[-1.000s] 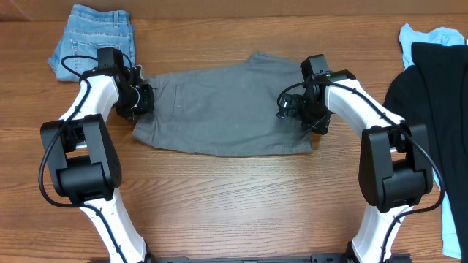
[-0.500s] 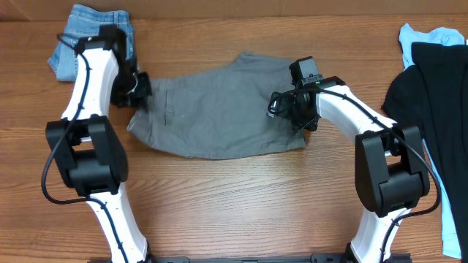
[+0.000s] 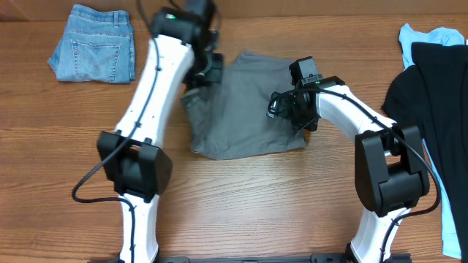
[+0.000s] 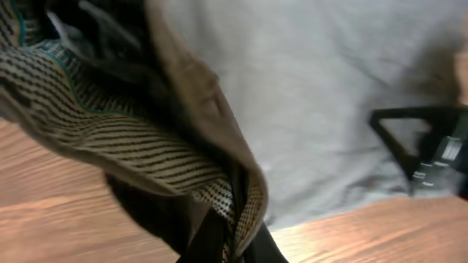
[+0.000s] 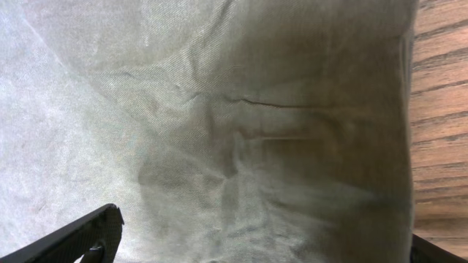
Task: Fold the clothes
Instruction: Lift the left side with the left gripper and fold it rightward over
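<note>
a: what has changed on the worktop point(image 3: 256, 212) in the last second?

b: the left arm. a second ago its left end effector point(image 3: 203, 71) sat at the end of the grey shorts point(image 3: 252, 109) nearest the folded denim garment point(image 3: 95, 52). now it has swung well away from the denim, and that end of the shorts has come with it.

a: so it has a grip on them?

b: it looks clenched on the shorts' edge. the left wrist view, though blurred, shows grey cloth and striped lining bunched right at the fingers. the shorts covered a long stretch before. they are now a shorter, rumpled shape, and bare wood has opened up between them and the denim.

a: and the right side?

b: the right end effector point(image 3: 287, 108) has barely moved in half a second. it sits over the end of the shorts farthest from the denim. its fingers point(image 5: 84, 235) are spread wide and grasp nothing. i cannot tell whether it is pressing the cloth down.

a: what does that mean for the fold?

b: the first fold looks to be under way, one end carried over towards the other, but it is not laid flat yet. farther still from the denim, the black garment point(image 3: 431, 109) and the light-blue garment point(image 3: 442, 35) lie unfolded.
</note>
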